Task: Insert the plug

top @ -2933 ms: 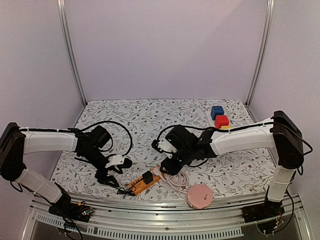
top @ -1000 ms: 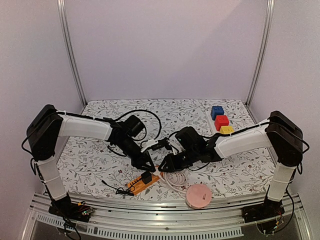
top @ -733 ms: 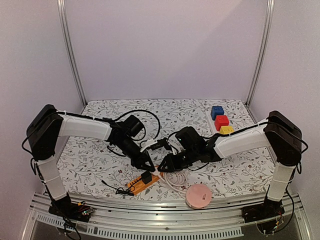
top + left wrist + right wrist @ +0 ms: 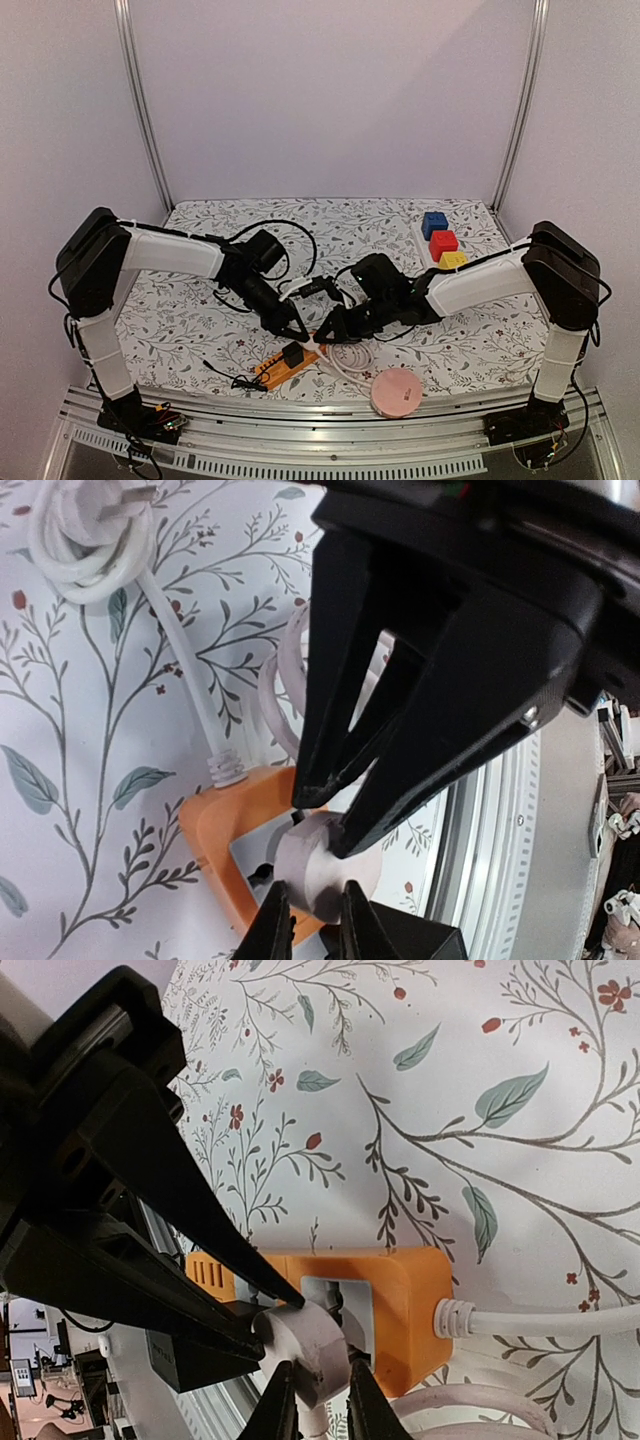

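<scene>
A pale round plug [image 4: 322, 868] [image 4: 312, 1342] hovers just over the end socket of the orange power strip [image 4: 283, 364] [image 4: 405, 1290] [image 4: 213, 832], its pale pink cable [image 4: 350, 358] coiled beside the strip. My left gripper [image 4: 312, 898] [image 4: 299, 333] is shut on the plug from one side. My right gripper [image 4: 322, 1378] [image 4: 326, 332] is shut on it from the opposite side, so the two pairs of fingers meet over the strip. The plug's pins are hidden. I cannot tell whether it is seated.
A black adapter [image 4: 292, 354] sits in the strip's middle socket, with a black lead [image 4: 225, 375] trailing left. A pink disc [image 4: 397, 391] lies near the front edge. Blue [image 4: 434, 222], red [image 4: 444, 241] and yellow [image 4: 452, 259] blocks stand at the back right. A white cord bundle [image 4: 88, 530] lies nearby.
The left arm has swung in from the left to the strip. Over the last second both pairs of jaws have closed tighter on the plug; the arms barely moved.
</scene>
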### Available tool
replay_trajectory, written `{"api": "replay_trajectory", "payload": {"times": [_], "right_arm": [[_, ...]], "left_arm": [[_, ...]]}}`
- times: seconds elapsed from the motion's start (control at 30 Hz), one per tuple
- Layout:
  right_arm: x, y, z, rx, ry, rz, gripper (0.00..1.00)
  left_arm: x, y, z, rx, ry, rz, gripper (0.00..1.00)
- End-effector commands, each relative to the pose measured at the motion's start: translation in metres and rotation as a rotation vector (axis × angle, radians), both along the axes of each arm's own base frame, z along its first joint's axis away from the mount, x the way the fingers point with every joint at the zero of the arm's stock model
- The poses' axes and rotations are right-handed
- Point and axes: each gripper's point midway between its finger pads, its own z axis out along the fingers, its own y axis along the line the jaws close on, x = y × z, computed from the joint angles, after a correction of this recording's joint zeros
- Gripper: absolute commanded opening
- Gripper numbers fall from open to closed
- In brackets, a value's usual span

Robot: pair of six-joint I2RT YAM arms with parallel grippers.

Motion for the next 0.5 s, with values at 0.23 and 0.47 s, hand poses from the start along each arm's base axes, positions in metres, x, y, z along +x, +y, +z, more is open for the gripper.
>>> {"api": "replay_trajectory", "payload": {"times": [0.23, 0.47], "right_arm": [[-0.059, -0.064, -0.114, -0.473, -0.017, 0.152, 0.13], [-0.051, -0.085, -0.123, -0.592, -0.098, 0.131, 0.12]], "left_arm": [[-0.056, 0.033, -0.091, 0.303, 0.239, 0.137, 0.13], [-0.056, 0.041, -0.111, 0.358, 0.287, 0.182, 0.1]]}}
